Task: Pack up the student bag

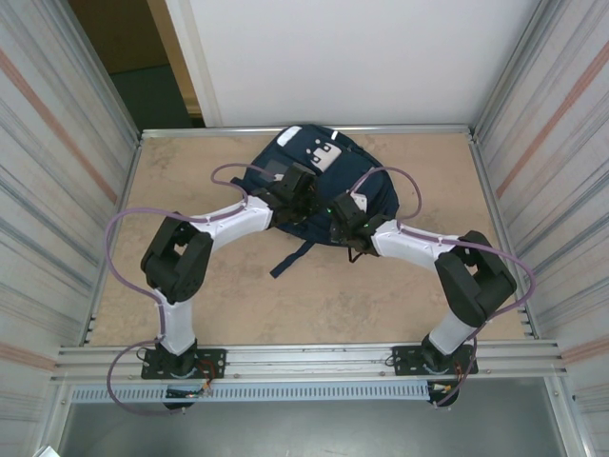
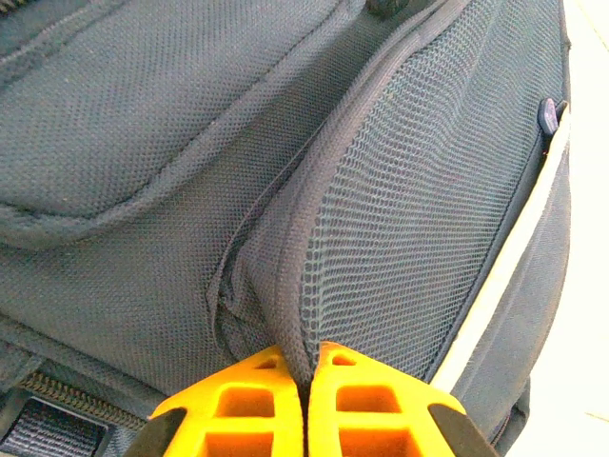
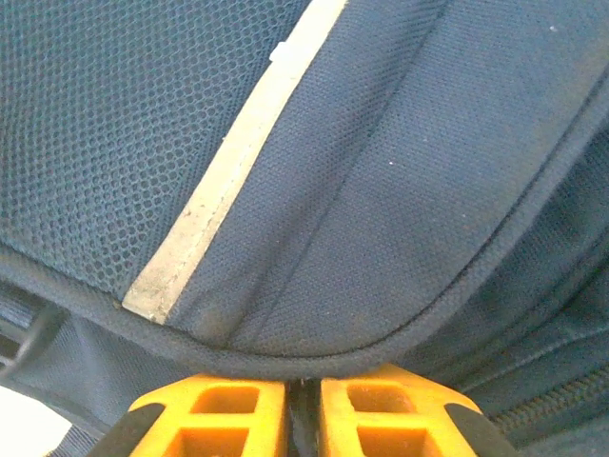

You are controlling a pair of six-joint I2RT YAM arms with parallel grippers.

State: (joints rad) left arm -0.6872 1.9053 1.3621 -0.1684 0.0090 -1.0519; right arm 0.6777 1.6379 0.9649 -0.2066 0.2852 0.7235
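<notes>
The student bag (image 1: 328,181) lies at the back middle of the table, navy-blue with a white patch on top. My left gripper (image 1: 303,197) is on its left side, and in the left wrist view it (image 2: 306,369) is shut on a raised fold of the bag (image 2: 143,143) at the edge of its mesh pocket. My right gripper (image 1: 344,215) is at the bag's near right side. In the right wrist view it (image 3: 303,383) is closing on the piped rim of a navy panel of the bag (image 3: 428,171) with a white stripe.
A dark strap (image 1: 290,259) trails from the bag toward the near side. Striped curtains close in the table (image 1: 190,295) on left and right, and a rail runs along the near edge. Purple cables loop from both arms.
</notes>
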